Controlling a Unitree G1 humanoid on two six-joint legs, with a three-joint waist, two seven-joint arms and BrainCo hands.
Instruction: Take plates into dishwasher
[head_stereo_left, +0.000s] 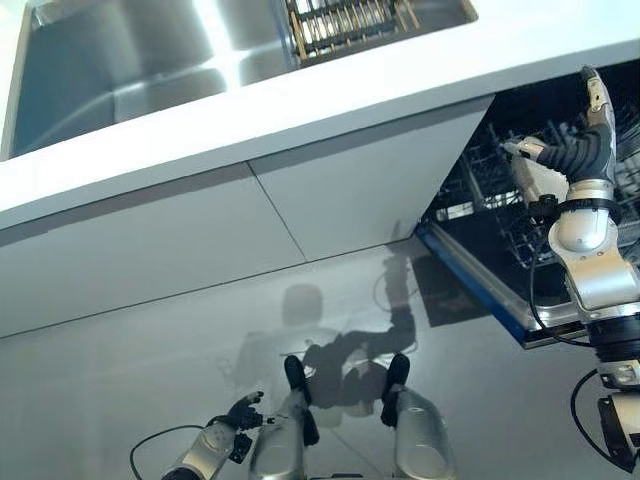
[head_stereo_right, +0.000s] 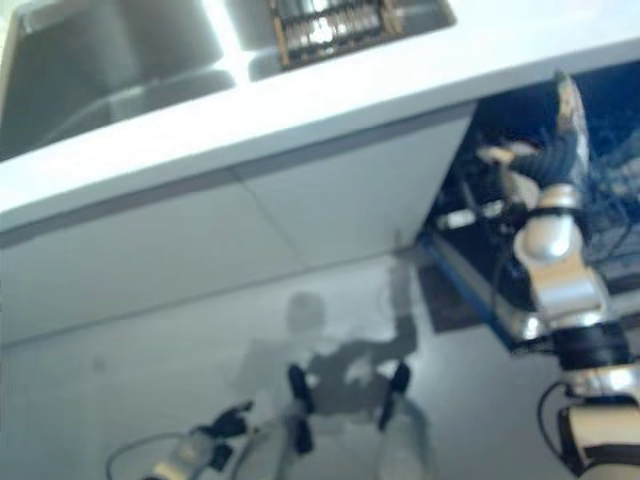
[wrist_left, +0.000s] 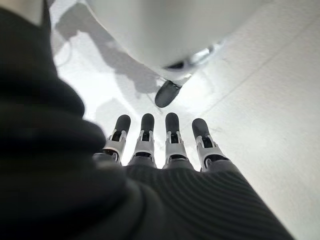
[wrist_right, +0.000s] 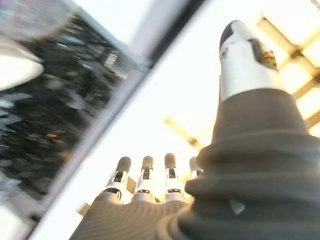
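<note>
My right hand (head_stereo_left: 585, 150) is raised in front of the open dishwasher (head_stereo_left: 500, 210), its fingers straight and pointing up, the thumb spread toward the dark wire rack (head_stereo_left: 480, 185); it holds nothing. In the right wrist view its fingers (wrist_right: 145, 180) are straight, with the dark rack and a white rounded piece (wrist_right: 15, 65), maybe a plate, off to the side. My left hand (head_stereo_left: 243, 410) hangs low by the floor, fingers (wrist_left: 170, 145) relaxed and empty. I see no plate clearly on the counter or in either hand.
A white counter (head_stereo_left: 330, 100) runs across, with a steel sink (head_stereo_left: 120, 70) and a slatted dish rack (head_stereo_left: 350, 25) set in it. White cabinet fronts (head_stereo_left: 200, 220) lie below. The dishwasher's lowered door (head_stereo_left: 480, 295) with a blue edge juts out at the right.
</note>
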